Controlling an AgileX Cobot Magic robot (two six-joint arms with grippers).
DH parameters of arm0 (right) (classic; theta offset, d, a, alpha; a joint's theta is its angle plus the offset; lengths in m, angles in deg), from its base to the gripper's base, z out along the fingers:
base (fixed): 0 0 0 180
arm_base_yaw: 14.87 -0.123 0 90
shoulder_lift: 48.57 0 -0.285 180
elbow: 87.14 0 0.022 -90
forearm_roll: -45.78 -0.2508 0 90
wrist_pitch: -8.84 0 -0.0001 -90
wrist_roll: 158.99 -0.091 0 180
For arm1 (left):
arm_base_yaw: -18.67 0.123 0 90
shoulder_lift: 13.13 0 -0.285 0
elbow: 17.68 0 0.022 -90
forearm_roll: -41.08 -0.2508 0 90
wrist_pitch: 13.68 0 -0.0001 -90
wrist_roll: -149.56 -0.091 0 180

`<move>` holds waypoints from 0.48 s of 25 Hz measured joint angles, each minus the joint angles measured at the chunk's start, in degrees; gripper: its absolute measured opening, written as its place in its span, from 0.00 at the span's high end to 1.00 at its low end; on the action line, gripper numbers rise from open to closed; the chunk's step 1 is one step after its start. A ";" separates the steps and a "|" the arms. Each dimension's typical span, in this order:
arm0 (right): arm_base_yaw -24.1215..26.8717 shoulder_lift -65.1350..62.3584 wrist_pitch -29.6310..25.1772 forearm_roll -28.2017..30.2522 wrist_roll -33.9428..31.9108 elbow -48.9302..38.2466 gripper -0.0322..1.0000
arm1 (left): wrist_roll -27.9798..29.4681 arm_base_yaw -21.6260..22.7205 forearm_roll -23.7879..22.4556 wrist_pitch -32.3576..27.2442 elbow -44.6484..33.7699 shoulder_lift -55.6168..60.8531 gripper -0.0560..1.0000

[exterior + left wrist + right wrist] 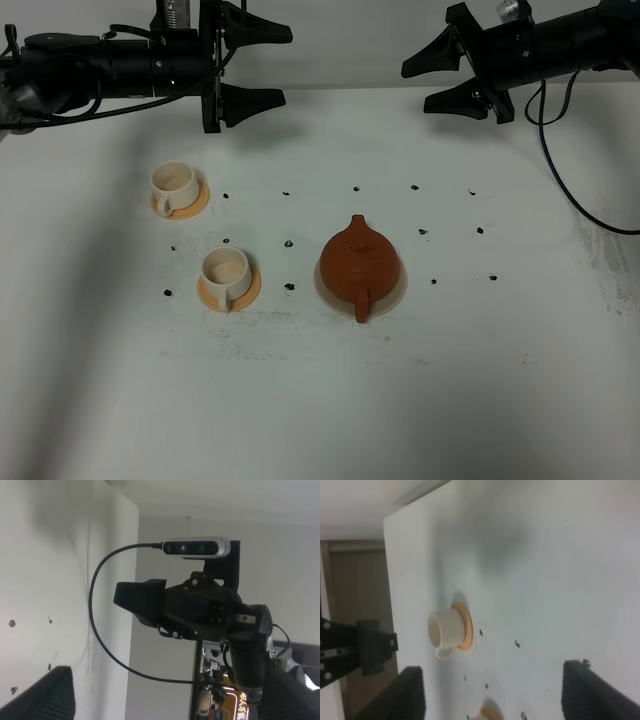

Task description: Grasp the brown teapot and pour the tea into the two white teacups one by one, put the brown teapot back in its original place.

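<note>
The brown teapot point(358, 265) stands upright on the pale beige coaster point(397, 290) at the middle of the table, spout toward the back. Two white teacups sit on orange saucers to its left: the far cup point(172, 183) and the near cup point(225, 272). My left gripper point(285, 65) is open and empty at the back left, above the far edge. My right gripper point(415, 88) is open and empty at the back right. The right wrist view shows the far cup point(445, 630) between its open fingers point(400, 695). The teapot is out of both wrist views.
The white table point(450, 400) bears small black marks point(289, 243) in rows around the teapot. A black cable point(570, 190) hangs from the right arm over the table's right side. The left wrist view shows the right arm and its camera point(196, 547).
</note>
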 joint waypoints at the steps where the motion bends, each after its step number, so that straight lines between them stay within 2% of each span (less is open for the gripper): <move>1: 0.00 0.00 0.00 0.00 0.00 0.00 0.40 | 0.00 0.00 0.00 0.00 0.00 0.00 0.23; 9: 0.00 0.00 0.00 0.15 0.09 0.00 0.40 | -0.14 0.00 -0.23 0.00 0.00 0.00 0.23; 12: 0.00 0.00 0.75 2.12 2.56 0.00 0.40 | -3.03 0.00 -0.23 0.00 0.00 0.00 0.23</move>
